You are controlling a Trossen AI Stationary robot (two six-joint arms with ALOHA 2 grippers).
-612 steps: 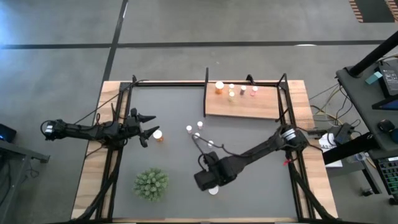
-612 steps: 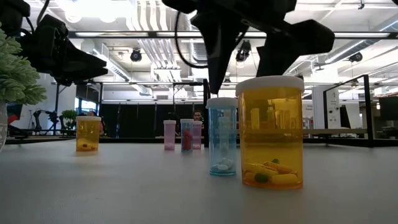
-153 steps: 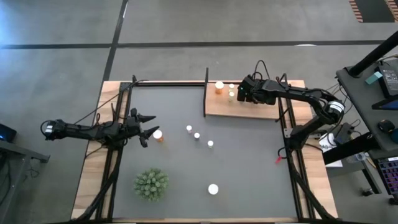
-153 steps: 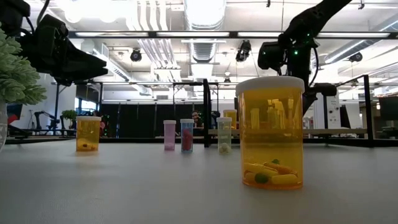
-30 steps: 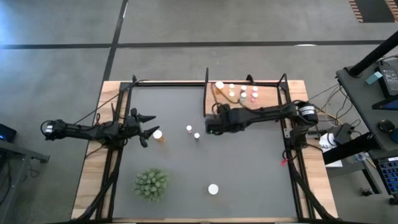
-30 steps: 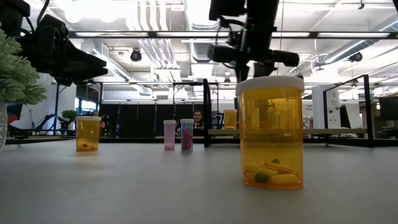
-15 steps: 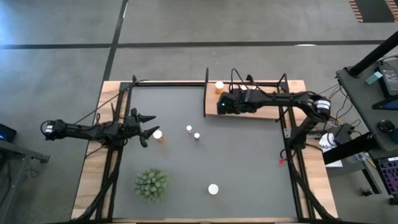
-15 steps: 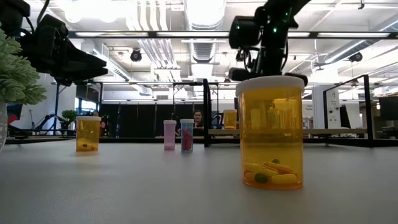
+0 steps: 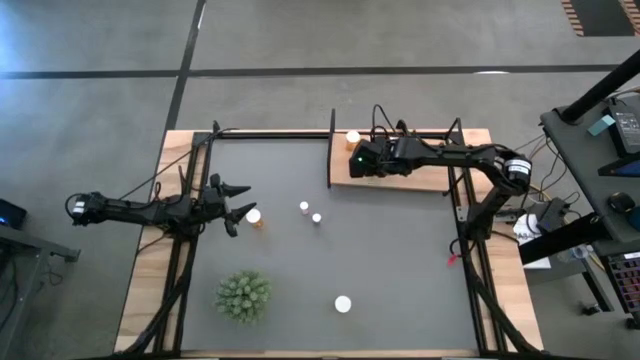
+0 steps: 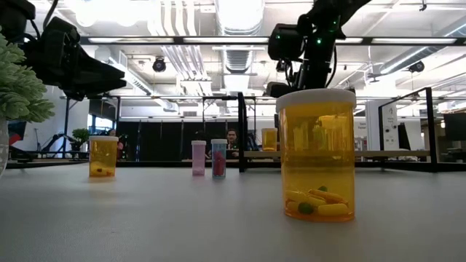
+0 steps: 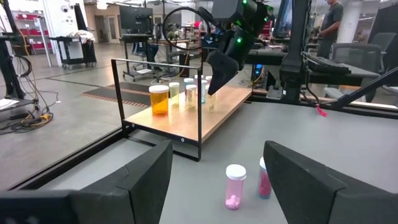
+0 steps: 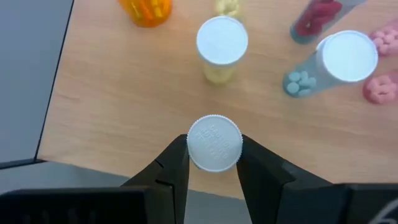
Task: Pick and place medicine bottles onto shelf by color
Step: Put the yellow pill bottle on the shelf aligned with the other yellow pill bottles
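Right wrist view: the right pincer is clamped on a white-capped bottle above the shelf, near a yellowish bottle. The left pincer hangs with fingers apart, empty, beside an orange bottle on the bench.

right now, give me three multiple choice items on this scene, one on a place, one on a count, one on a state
1. Where is the right gripper?
A. over the shelf
B. over the plant
C. off the table

2. How many bottles stand on the mat?
A. two
B. four
C. seven

3. What is the right gripper doing?
A. hanging open
B. shut on a bottle
C. pressing the mat

Key: 1 A, the high view shows it above the wood board. 2 B, four white caps show on the mat from above. 3 B, the right wrist view shows its fingers clamped on a white cap.
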